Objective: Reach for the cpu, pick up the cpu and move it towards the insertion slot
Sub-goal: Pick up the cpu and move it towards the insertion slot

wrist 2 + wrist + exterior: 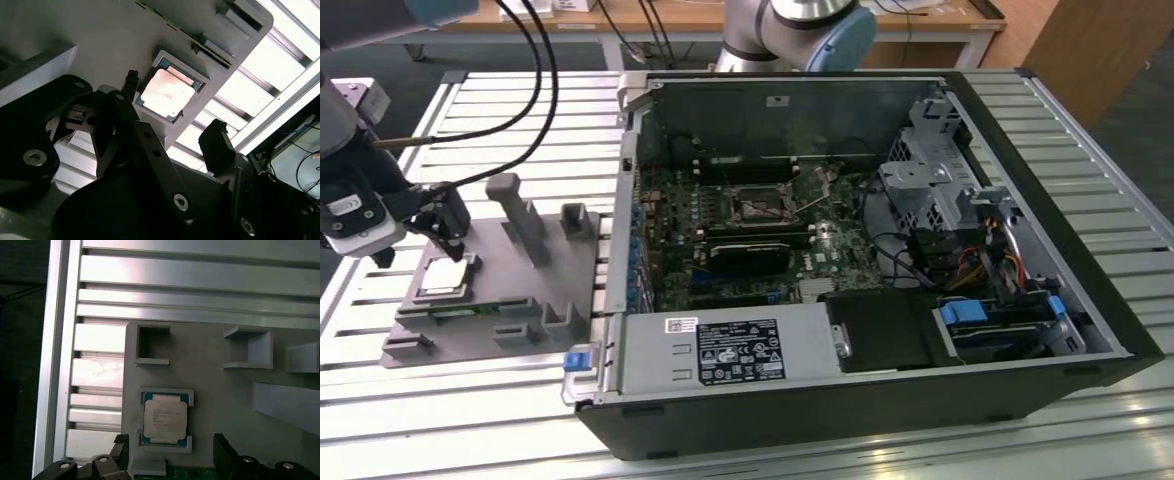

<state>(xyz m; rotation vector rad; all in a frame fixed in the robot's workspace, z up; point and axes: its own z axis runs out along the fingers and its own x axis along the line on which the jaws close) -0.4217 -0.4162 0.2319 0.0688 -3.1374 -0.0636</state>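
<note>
Released tool (420, 250) hangs over the cpu (444, 277) at the exterior view's left.

The cpu lies flat in a shallow square seat on the grey fixture (520, 300), which rests on the slatted metal surface (520, 110) beside the open computer case (1067, 240). In the first wrist view the tool's dark fingers (225, 455) are spread wide, one on each side of the chip and clear of its edges. The insertion slot (757, 207) sits well apart, on the green board inside the case.
</note>
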